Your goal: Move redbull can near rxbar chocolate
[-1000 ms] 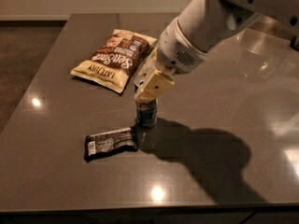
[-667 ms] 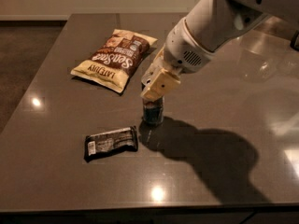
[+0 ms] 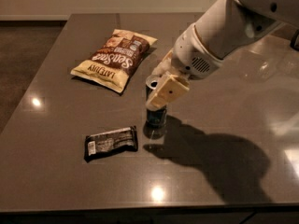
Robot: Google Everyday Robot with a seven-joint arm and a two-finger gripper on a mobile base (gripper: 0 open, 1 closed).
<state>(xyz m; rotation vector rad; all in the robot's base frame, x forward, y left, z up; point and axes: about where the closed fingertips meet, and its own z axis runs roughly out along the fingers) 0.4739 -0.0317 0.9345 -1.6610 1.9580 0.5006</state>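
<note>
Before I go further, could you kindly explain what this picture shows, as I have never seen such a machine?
This is a mobile robot's single white arm, ending in a grasping hand. One camera looks down on a dark table; where it is mounted is unknown. On the table lie a yellow-and-brown chip bag and a black-wrapped rxbar chocolate. A redbull can stands upright just to the picture's right of the bar, apart from it. The hand is at the can's upper part; whether it grips the can, I cannot tell.
</note>
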